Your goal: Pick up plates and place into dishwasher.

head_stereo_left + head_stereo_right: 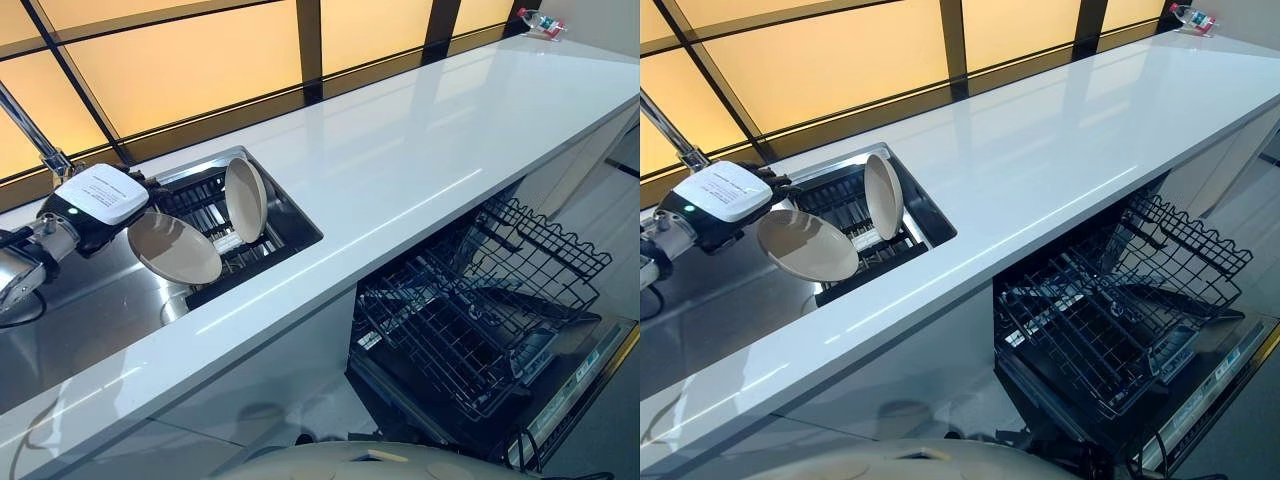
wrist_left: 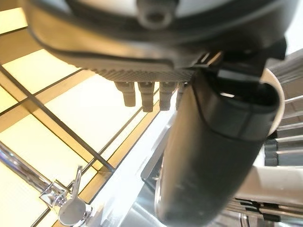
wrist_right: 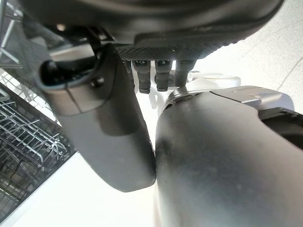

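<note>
My left hand [image 1: 93, 203] hangs over the sink, open at a beige plate [image 1: 174, 248] that tilts out to its right. In the left wrist view the thumb [image 2: 213, 156] lies across the plate's pale rim [image 2: 280, 101]. A second beige plate [image 1: 246, 198] stands upright in the dark sink rack [image 1: 205, 208], just right of the first one. The open dishwasher [image 1: 480, 320] sits below the counter at the right, with its black wire racks pulled out. My right hand [image 3: 109, 123] hangs low beside a dishwasher rack [image 3: 23, 137], relaxed and holding nothing.
The long white counter [image 1: 420, 150] runs from the sink to the far right, with a bottle [image 1: 540, 22] at its far end. A chrome faucet [image 1: 40, 140] rises behind my left hand. The steel sink basin [image 1: 90, 310] lies under the tilted plate.
</note>
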